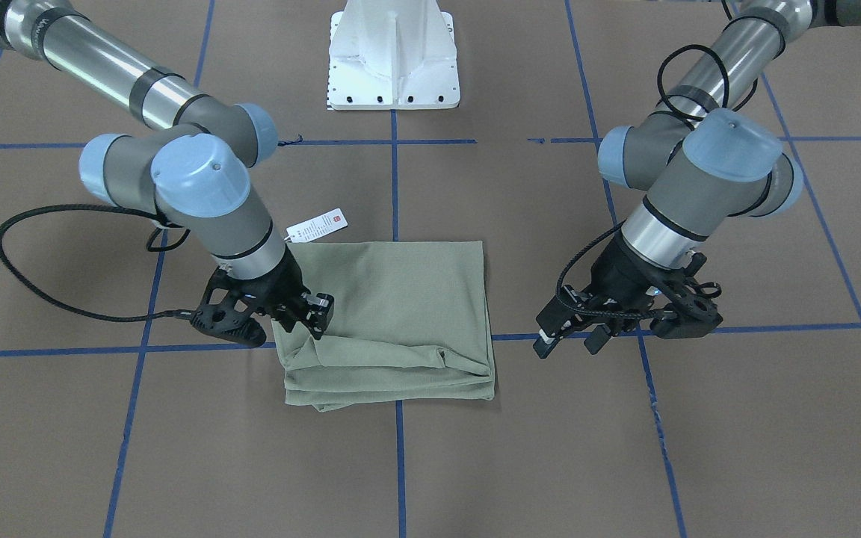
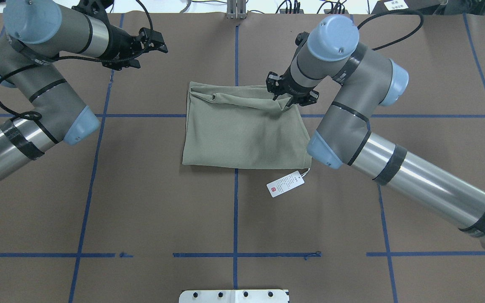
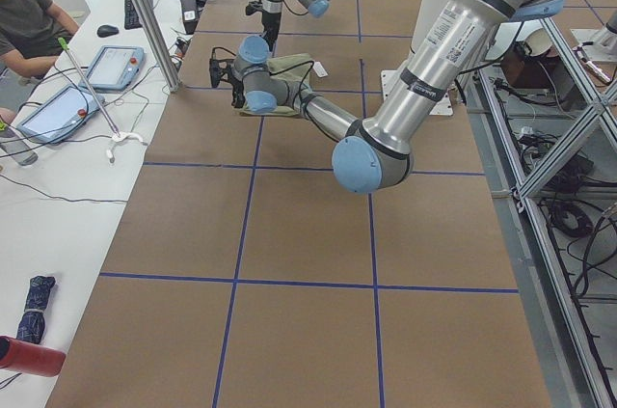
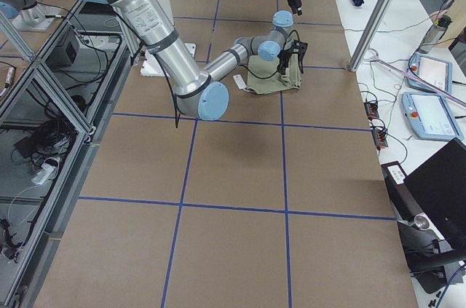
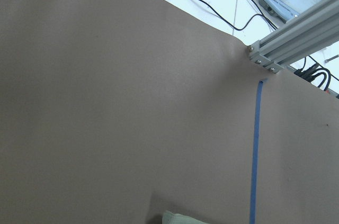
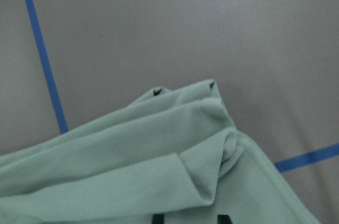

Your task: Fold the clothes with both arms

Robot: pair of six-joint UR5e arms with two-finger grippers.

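The sage-green shirt (image 1: pixel 393 306) lies folded into a rectangle at the table's middle, also in the overhead view (image 2: pixel 242 134). Its white hang tag (image 2: pixel 285 184) sticks out on the robot's side. My right gripper (image 2: pixel 286 97) is at the shirt's far right corner and is closing above the fabric there. The right wrist view shows bunched fabric (image 6: pixel 132 160) below the fingers. It also shows in the front view (image 1: pixel 315 317). My left gripper (image 2: pixel 152 52) is open and empty. It hovers off the shirt's left side, well apart from it (image 1: pixel 569 340).
The white pedestal base (image 1: pixel 393 60) stands behind the shirt on the robot's side. Blue tape lines (image 2: pixel 236 210) cross the brown table cover. An operator (image 3: pixel 24 13), tablets (image 3: pixel 116 66) and an aluminium post (image 3: pixel 145 13) are beyond the far edge.
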